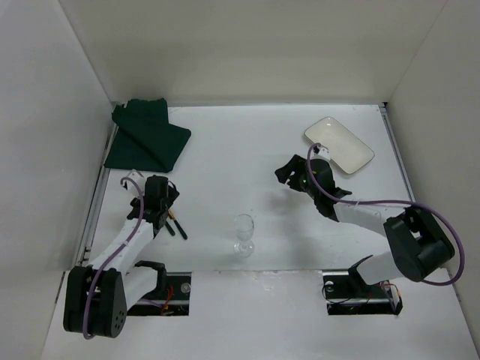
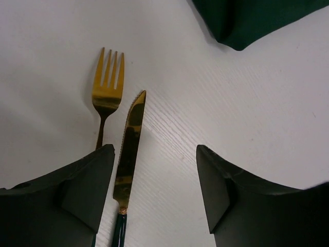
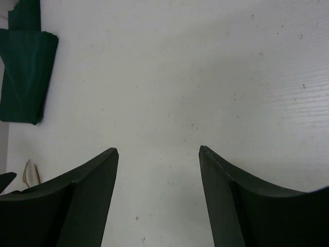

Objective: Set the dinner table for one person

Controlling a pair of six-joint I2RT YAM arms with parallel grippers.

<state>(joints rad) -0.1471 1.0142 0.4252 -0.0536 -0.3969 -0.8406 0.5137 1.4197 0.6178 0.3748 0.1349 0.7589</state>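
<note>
The stiff, slippery gold knife [image 2: 131, 136], lying flat on the large matte white dinner table [image 1: 240, 142] under the spread, empty left gripper [image 2: 154, 154], is judged best pinched across its dark handle; the right gripper [image 3: 158, 152] is also spread, empty.

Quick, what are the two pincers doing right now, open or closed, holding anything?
Left pincer: open, holding nothing, over the gold knife.
Right pincer: open, empty.
</note>
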